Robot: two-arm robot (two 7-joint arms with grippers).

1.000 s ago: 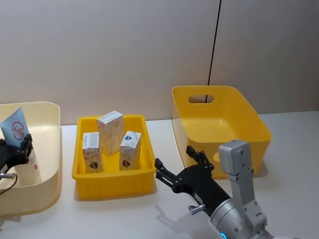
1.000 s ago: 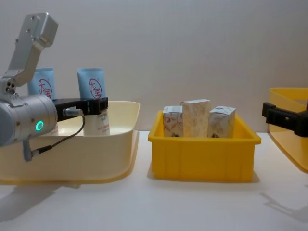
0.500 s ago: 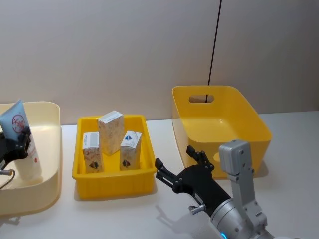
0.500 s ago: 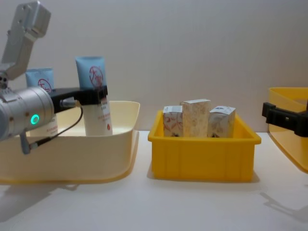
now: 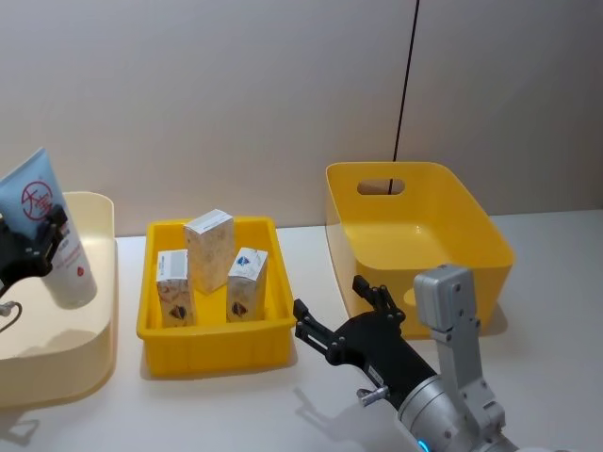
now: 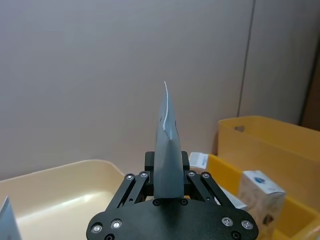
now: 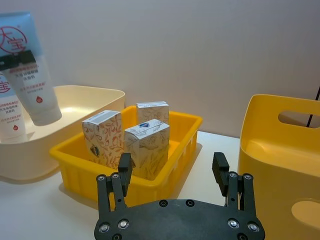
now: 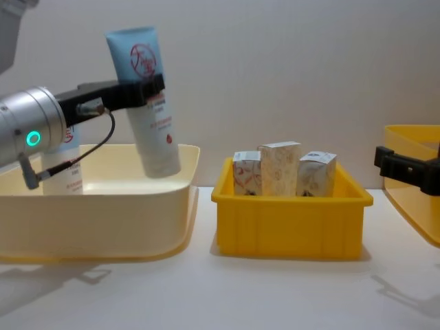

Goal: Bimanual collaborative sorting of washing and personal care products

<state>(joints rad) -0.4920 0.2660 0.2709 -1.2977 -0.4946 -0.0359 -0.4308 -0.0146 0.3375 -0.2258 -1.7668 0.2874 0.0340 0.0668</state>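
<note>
Left claw [image 8: 147,89] clamped on tilted squeeze tube [image 8: 157,134], over cream bin [image 8: 103,220]; right claw [image 7: 171,162] spread wide, idle

Left gripper [image 8: 146,90] clamped across upper part of squeeze tube [image 8: 157,137] — light blue top, red round logo, white body. Tube tilted: crimped end up, leaning back toward arm; cap end down over cream bin [image 8: 103,220] below gripper. Second tube [image 8: 60,168] upright in bin behind arm, partly hidden. Yellow tray [image 8: 289,223] beyond gripper's tip — three white cartons [image 8: 279,168] upright inside. Right gripper [image 8: 405,168] well apart, before yellow bin [image 8: 412,133].
</note>
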